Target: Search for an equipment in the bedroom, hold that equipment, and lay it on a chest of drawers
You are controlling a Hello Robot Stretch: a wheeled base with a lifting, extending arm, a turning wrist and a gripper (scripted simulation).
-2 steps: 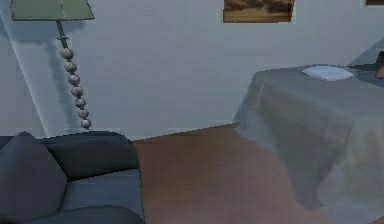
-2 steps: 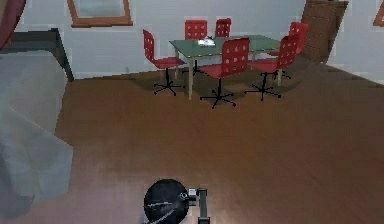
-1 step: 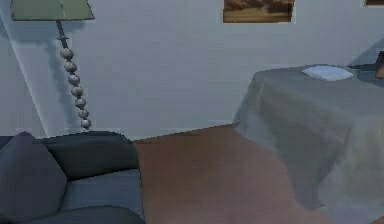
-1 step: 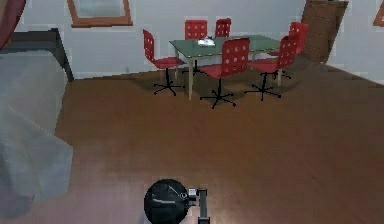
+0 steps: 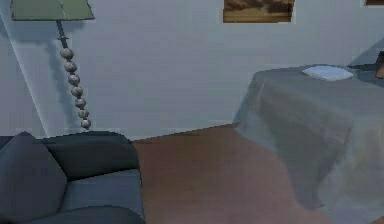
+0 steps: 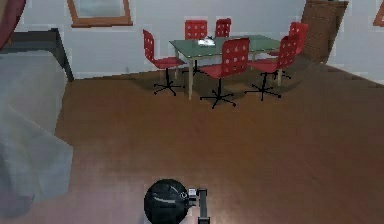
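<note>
At the arm side view's bottom edge, just right of the middle, the arm's end shows as a short dark piece with pale edges. Left of it is a dark round shape with a faint shine, where the gripper stands above the brown wood floor. I cannot make out its fingers, so I cannot tell whether it holds anything. A bed with a grey cover and a white pillow fills the forward view's right; its edge shows again as the bed at the arm side view's left.
A dark armchair sits at the forward view's lower left, with a beaded floor lamp behind it. A glass table ringed by several red chairs stands far out in the arm side view, near a brown door. Open floor lies between.
</note>
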